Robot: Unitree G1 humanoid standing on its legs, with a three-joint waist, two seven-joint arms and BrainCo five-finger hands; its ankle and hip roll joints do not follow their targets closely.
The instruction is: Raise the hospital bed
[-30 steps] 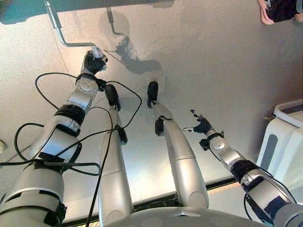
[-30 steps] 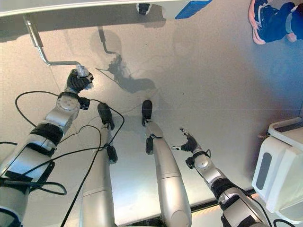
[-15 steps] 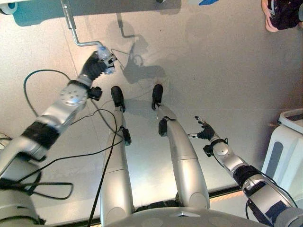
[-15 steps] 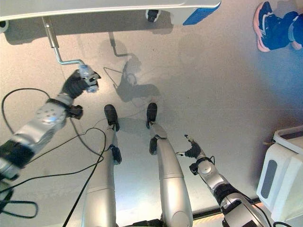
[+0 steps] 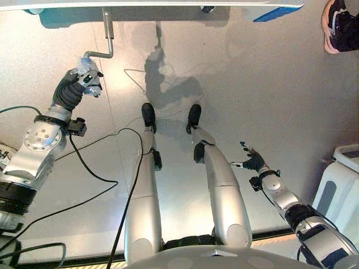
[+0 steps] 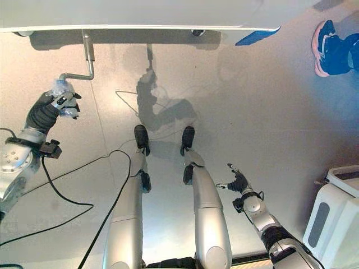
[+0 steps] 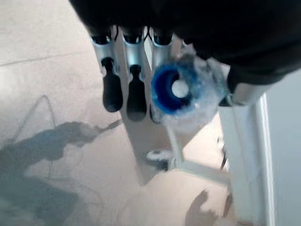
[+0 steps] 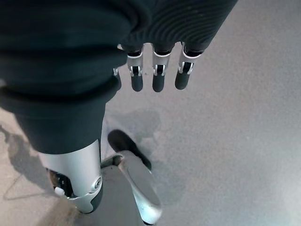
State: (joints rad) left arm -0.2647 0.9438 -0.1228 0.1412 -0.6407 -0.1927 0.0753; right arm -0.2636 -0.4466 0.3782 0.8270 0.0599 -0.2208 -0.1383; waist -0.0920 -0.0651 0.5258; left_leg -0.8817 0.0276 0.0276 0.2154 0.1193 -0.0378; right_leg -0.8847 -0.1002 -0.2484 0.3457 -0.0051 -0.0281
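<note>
The hospital bed's pale edge (image 5: 168, 4) runs along the far side of the floor. A metal crank (image 5: 107, 33) hangs down from it and bends toward a handle (image 5: 88, 67) wrapped in clear and blue. My left hand (image 5: 70, 89) is shut on that handle, out to the left of the crank's shaft. In the left wrist view the handle's blue end (image 7: 171, 89) sticks out past my curled fingers (image 7: 112, 92). My right hand (image 5: 253, 162) hangs low at the right over bare floor, open and holding nothing, with its fingers (image 8: 157, 77) relaxed.
A person's shoe (image 5: 339, 25) stands at the far right by the bed's blue corner (image 5: 277, 11). A white cabinet (image 5: 339, 179) sits at the right edge. A bed caster (image 6: 196, 32) shows under the bed's edge.
My left hand has swung the crank handle round from the right of the shaft to its left. The whole view has shifted, showing more of the bed. The right hand stays idle.
</note>
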